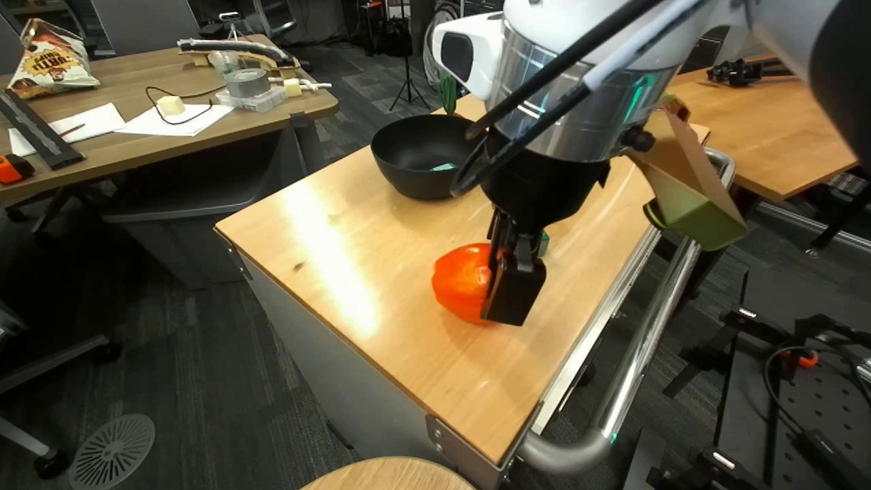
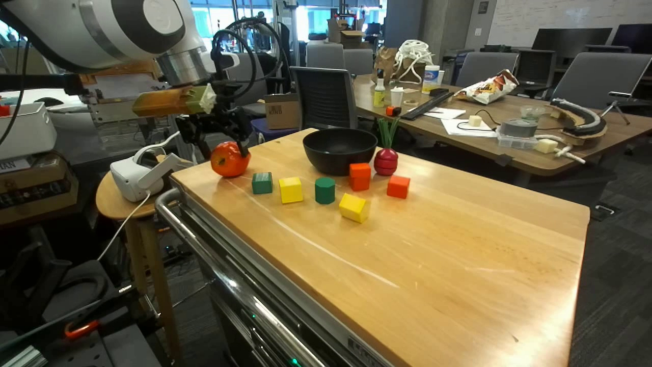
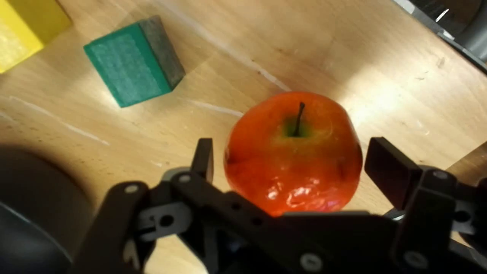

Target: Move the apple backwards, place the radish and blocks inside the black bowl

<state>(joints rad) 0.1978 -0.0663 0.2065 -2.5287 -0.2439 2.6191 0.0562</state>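
The orange-red apple [image 3: 293,160] rests on the wooden tabletop between the two fingers of my gripper [image 3: 291,152]. The jaws stand wide, with a gap at the left finger and a sliver at the right. In an exterior view, the black bowl [image 2: 336,153] has the radish [image 2: 385,162] upright beside it. Several blocks lie near: a teal block [image 2: 262,183], a yellow block [image 2: 291,190], a green block [image 2: 325,190], a tilted yellow block [image 2: 354,207], a red-orange block [image 2: 398,186] and a red-orange pair [image 2: 360,176]. A teal patch [image 1: 444,167] shows inside the bowl, too small to identify.
A metal rail [image 2: 229,285] runs along a table side. Close to the apple's corner stands a round stool [image 2: 109,199] bearing a white headset [image 2: 135,178]. Another table [image 1: 163,68] with a snack bag [image 1: 58,61] and tape is apart from this one.
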